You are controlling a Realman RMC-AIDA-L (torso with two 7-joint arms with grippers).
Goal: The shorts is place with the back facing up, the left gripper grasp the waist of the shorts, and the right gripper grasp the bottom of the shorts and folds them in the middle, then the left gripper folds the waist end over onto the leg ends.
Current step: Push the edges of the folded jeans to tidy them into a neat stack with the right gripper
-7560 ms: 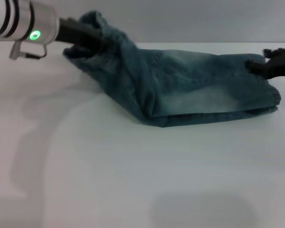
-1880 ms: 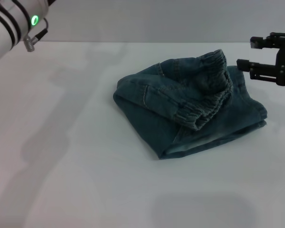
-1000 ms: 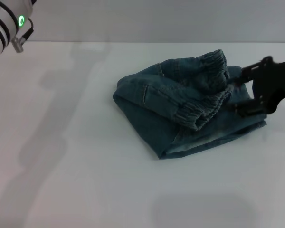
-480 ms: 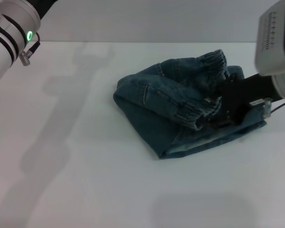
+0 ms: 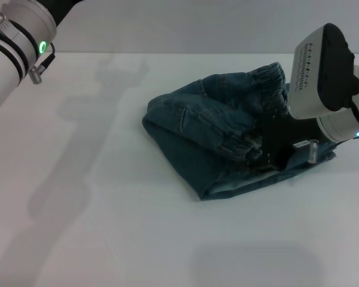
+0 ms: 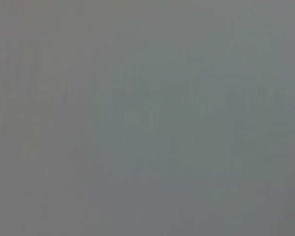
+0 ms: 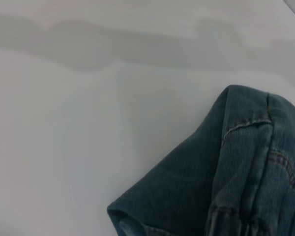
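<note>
The blue denim shorts [image 5: 194, 128] lie folded in a bundle on the white table [image 5: 107, 215], with the elastic waist [image 5: 269, 78] turned over on top toward the right. My right gripper [image 5: 274, 146] is down on the right part of the bundle, at the gathered waistband, and the arm's white casing hides the cloth behind it. The right wrist view shows the shorts [image 7: 246, 167] with their folded left edge from close above. The left arm [image 5: 15, 42] is raised at the far left corner. Its gripper is out of view, and the left wrist view shows only plain grey.
The white tabletop stretches around the shorts, with bare surface to the left and in front. Shadows of the left arm fall across the table on the left side. The table's back edge [image 5: 167, 54] runs behind the shorts.
The right arm has swung in from the right edge and moved over the shorts' right side at the waistband. The left arm has let go of the shorts and risen at the far left. The shorts went from stretched out to folded in a bundle.
</note>
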